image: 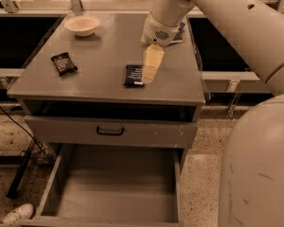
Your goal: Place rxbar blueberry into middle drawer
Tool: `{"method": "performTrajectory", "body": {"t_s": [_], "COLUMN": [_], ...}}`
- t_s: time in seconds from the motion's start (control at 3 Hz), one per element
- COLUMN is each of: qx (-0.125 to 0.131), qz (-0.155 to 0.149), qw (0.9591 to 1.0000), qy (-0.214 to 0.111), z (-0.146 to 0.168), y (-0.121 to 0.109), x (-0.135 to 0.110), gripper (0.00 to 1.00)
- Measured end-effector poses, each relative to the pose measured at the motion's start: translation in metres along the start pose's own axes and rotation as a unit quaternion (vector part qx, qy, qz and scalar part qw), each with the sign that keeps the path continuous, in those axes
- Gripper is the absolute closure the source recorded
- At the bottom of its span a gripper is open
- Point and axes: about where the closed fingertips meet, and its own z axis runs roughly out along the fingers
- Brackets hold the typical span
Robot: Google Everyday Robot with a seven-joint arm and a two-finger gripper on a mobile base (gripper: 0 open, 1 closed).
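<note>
Camera view, my only one: the task is barely begun as I read it. The rxbar blueberry [134,75] lies flat on the worktop [99,46], toward the front edge and right of centre. It has not been lifted, let alone carried anywhere. The middle drawer [116,193] is already pulled out at the bottom with its grey floor bare, so opening it is one step I need not plan for. Between it and the worktop sits a drawer front [61,129] with a black handle [110,131].

What is left, in my judgement: get hold of the bar, lift it clear, bring it forward past the worktop's front edge, lower it into the drawer and let go.

The gripper [149,72] hangs from the arm [217,13], which comes in from the upper right. It points down at the worktop with its tip just beside the bar's right edge. From this angle the tip and the wrapper seem to meet, though it may only be standing next to the bar. I cannot tell how far the gripper is open, and I see nothing raised in it.

Elsewhere on the worktop, well apart from the bar, are a black bar [63,63] to the left, a bowl [82,24] at the back left, and a bag [180,32] mostly hidden behind the arm at the back right
</note>
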Motion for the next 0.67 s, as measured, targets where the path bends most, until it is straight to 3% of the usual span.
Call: {"method": "performTrajectory", "body": {"t_s": [0.67], "qx": [-0.016], "qz": [0.008], "qw": [0.9998], "qy": [-0.009], "z": [0.019], "y": [0.003], "x": [0.002], "gripper": [0.0]}}
